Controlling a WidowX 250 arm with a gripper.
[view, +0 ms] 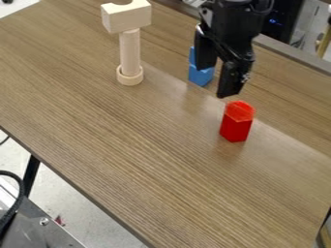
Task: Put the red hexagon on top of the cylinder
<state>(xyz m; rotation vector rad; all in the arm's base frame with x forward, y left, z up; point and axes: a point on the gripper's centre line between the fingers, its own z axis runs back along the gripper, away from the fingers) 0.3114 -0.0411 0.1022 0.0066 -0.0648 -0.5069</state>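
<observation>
The red hexagon [236, 123], a tall six-sided block, stands upright on the wooden table, right of centre. Above and slightly left of it hangs the black gripper [217, 80], open, with its two fingers apart and not touching the red block. A pale wooden cylinder [130, 51] stands upright at the upper left, its foot in a wooden ring [130, 76]. On top of the cylinder rests a pale block [126, 18] with a curved notch in its upper side.
A blue block [201, 74] stands behind the gripper, partly hidden by a finger. The table [148, 145] has its near edge running diagonally from the left side to the bottom. Dark equipment and a metal rail lie beyond the far edge.
</observation>
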